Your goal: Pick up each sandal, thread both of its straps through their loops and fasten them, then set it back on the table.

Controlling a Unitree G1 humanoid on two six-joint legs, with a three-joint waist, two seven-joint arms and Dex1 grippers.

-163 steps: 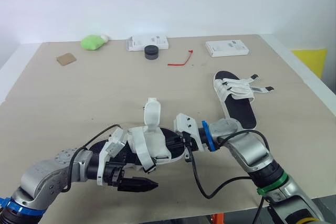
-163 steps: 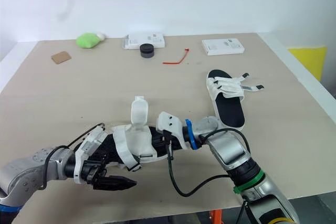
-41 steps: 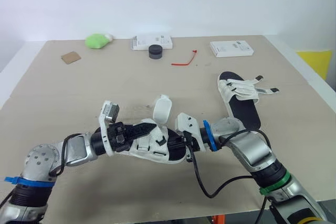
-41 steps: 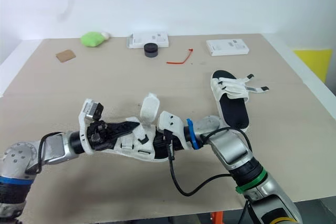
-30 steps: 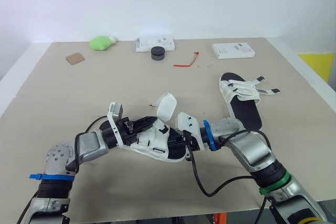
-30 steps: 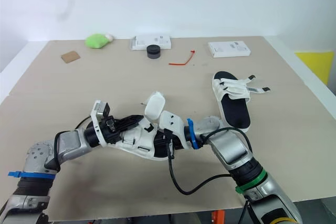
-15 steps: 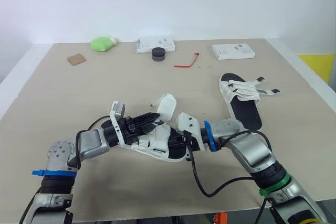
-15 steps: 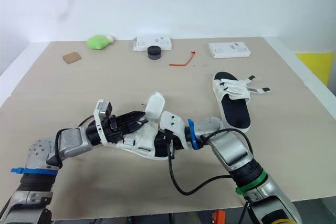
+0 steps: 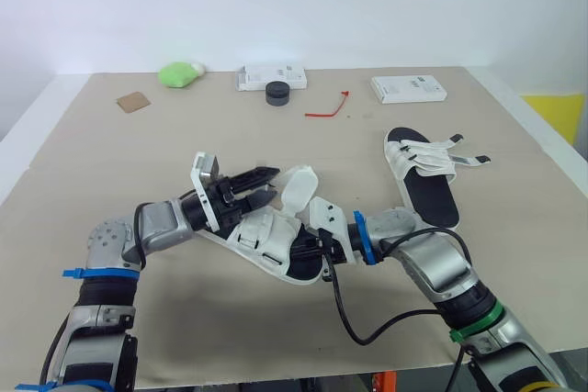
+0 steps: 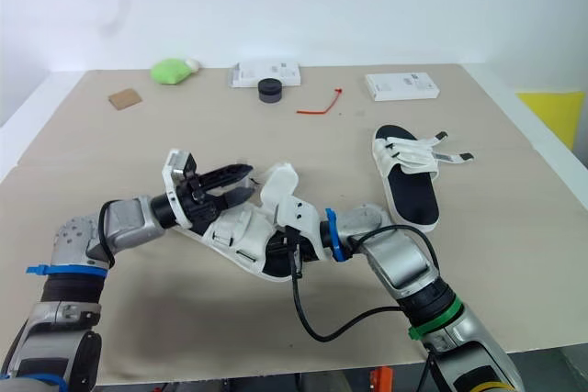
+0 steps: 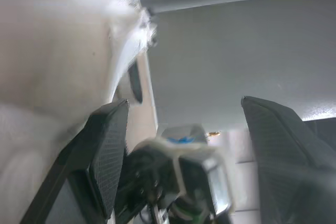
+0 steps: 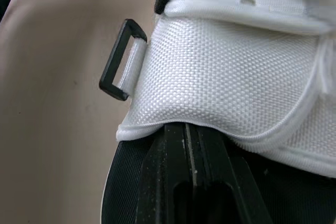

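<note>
Left gripper (image 9: 260, 183) has lifted clear of the sandal (image 9: 262, 238), fingers spread beside the loose strap (image 9: 297, 187). Right gripper (image 9: 314, 251) stays tucked shut under the sandal's upper, low at the table (image 9: 138, 144). Strap unthreaded; regrasp needed.

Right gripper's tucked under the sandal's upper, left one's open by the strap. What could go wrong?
1. Left gripper is open beside the loose strap, not holding it; closing could miss or knock it aside.
2. The black loop is narrow and empty; threading may miss.
3. Right gripper is only tucked under the sandal's upper, so pushing could twist it.
</note>
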